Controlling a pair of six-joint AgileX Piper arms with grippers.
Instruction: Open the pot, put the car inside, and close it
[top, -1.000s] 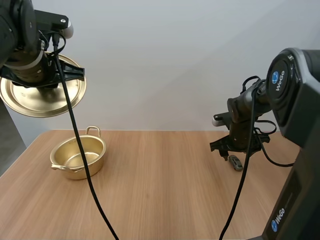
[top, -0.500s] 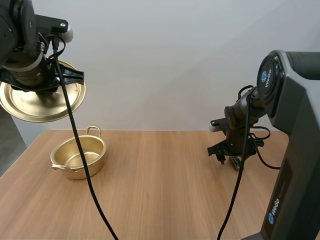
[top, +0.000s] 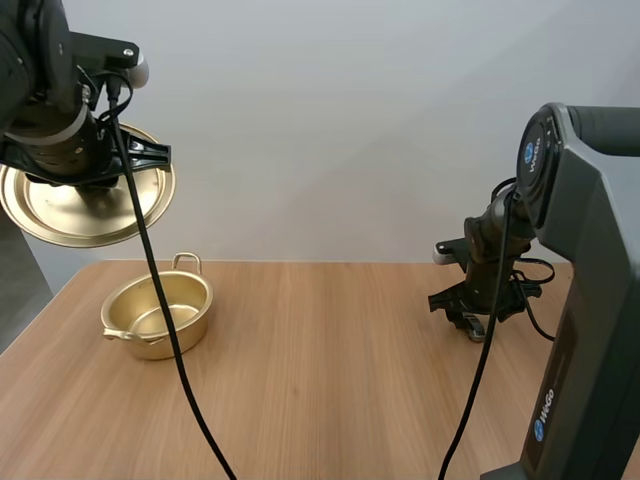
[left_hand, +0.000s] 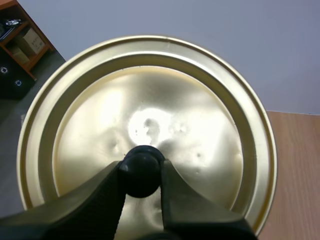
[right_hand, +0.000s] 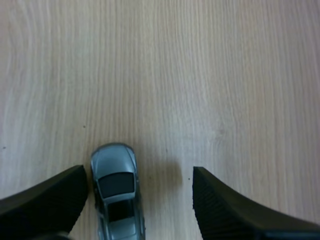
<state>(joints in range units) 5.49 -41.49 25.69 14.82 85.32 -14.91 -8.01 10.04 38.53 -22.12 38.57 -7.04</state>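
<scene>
Closing from this stance risks a skewed pinch. The car sits off-centre between the open fingers of the right gripper, just beside one finger (contact cannot be confirmed) and well apart from the other. The near finger would likely meet it first and shove or turn it on the table rather than trap it squarely. The smooth, rounded body may also slip from a shallow grip. The car's length runs along the fingers, nose away from the wrist, which suits a pinch across its flanks. Second hazard: the left gripper is clamped on the lid by its black knob alone, held high and tilted above the open pot; so small a hold could let the lid swing. Pot and car stand well apart, at opposite sides of the table.
</scene>
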